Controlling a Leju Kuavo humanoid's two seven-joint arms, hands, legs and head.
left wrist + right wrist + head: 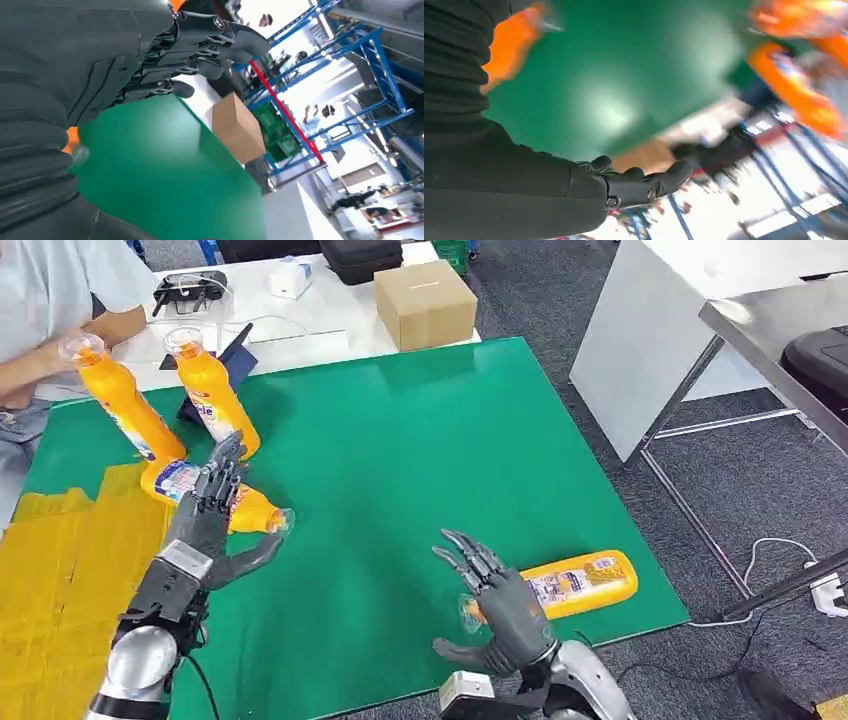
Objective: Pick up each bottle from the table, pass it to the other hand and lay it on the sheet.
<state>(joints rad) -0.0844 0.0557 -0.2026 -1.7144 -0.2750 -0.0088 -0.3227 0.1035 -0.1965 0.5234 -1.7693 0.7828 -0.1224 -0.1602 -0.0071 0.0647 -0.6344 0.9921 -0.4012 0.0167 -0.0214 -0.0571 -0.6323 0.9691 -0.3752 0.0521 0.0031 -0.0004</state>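
Observation:
Four orange bottles show in the head view. One bottle [213, 392] stands upright at the back left of the green mat [400, 450]. A second, upright bottle [122, 398] is beside it. A third bottle [222, 497] lies near the yellow sheet [70, 570]. My left hand [212, 508] hovers over this bottle with fingers stretched and thumb apart, holding nothing. The fourth bottle [582, 583] lies near the front right edge. My right hand [492, 592] is spread open beside its cap end, empty.
A cardboard box [425, 302] sits beyond the mat's far edge on a white table [310, 315] with small devices. A person [50, 290] sits at the back left. A metal table frame [720, 430] and cables stand on the floor to the right.

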